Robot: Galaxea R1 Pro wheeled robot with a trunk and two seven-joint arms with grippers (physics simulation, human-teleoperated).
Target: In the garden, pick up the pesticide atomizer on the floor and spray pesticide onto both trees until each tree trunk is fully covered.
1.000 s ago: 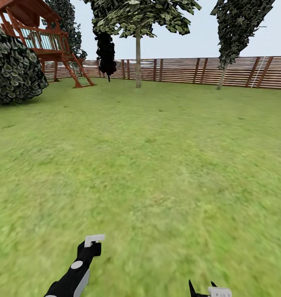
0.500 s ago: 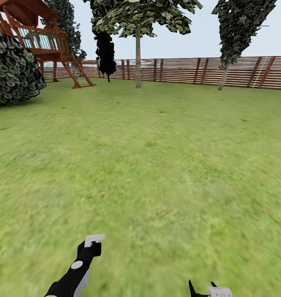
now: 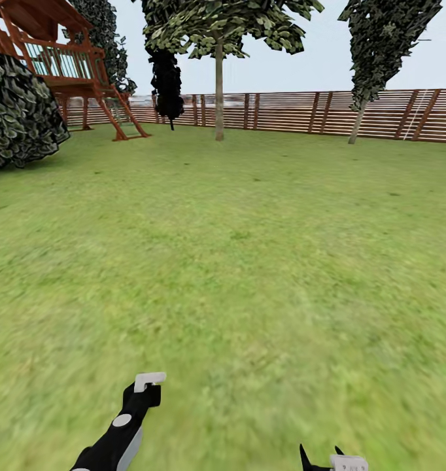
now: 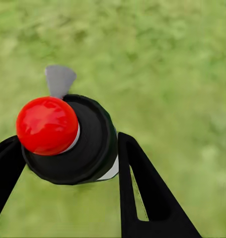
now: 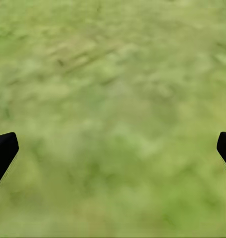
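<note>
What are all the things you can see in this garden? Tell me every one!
Lawn: one, green, all across the ground.
Fence: one, brown wooden slats, along the far edge.
Play tower: one, red-brown wood, far left.
Bush: one, dark green, left, before the tower.
Pale-trunked trees: two, by the fence, middle and right.
Dark trees: two, black-leaved, far left of middle.
Atomizer: one, black with red top and grey nozzle, between the left fingers.
Left gripper: black, shut on it.
Right gripper: black, open over grass.
</note>
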